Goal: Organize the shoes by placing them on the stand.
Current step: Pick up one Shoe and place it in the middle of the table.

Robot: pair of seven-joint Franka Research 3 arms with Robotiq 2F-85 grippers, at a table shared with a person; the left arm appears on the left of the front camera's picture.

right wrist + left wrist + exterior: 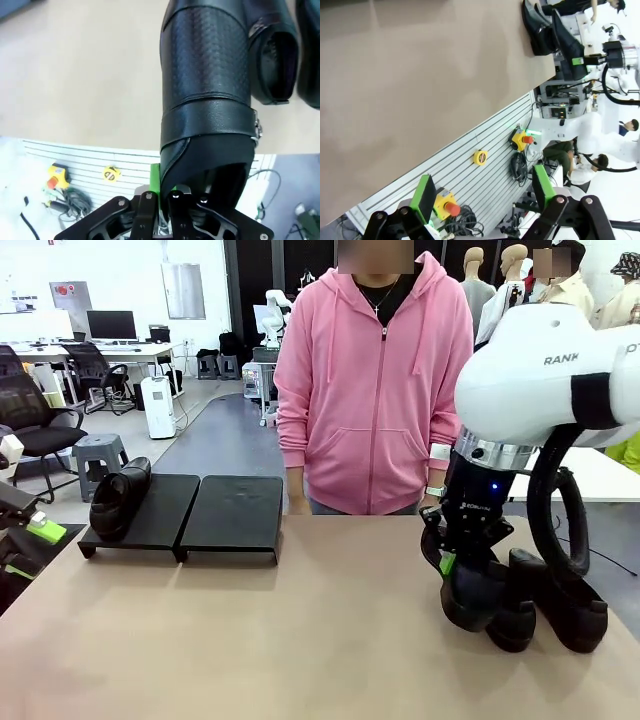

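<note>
The stand is two low black platforms, left (pixel 160 525) and right (pixel 235 520), at the table's far left. One glossy black shoe (pixel 120 498) lies on the left platform. At the right, my right gripper (pixel 455 565) is shut on the heel rim of another shoe (pixel 472 600), which hangs toe-down close to the table. The right wrist view shows this held shoe (pixel 207 90) rising from the right gripper (pixel 165 192). Two more shoes (pixel 520 610) (pixel 572 608) stand just right of it. My left gripper (pixel 30 535) is open at the left edge, and in its wrist view the left gripper (pixel 485 192) holds nothing.
A person in a pink hoodie (pixel 375 390) stands at the far side of the table, hands near its edge. The brown tabletop (pixel 300 640) stretches between the stand and the shoes. In the left wrist view a slotted rail with yellow emergency-stop buttons (pixel 520 140) runs below the table's edge.
</note>
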